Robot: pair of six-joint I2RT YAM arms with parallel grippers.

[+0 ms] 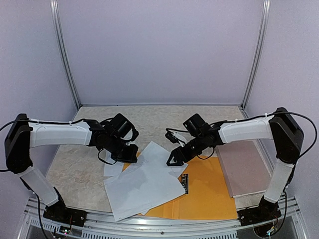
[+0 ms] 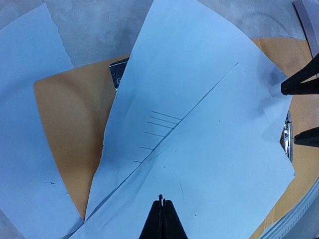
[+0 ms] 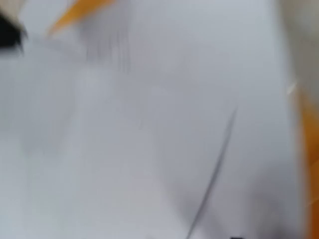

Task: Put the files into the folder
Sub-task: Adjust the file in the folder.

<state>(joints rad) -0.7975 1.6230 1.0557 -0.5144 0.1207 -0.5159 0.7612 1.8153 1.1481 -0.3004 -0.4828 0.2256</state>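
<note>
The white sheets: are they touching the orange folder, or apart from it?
Touching. The left wrist view shows the white sheets lying flat on the orange folder, covering its middle; the top external view shows the same overlap.

no text, label, brand or number can be read anywhere. the loose white paper sheets (image 2: 199, 129) show only a few faint short dark lines, not legible letters. the right wrist view is too blurred to read anything.
</note>
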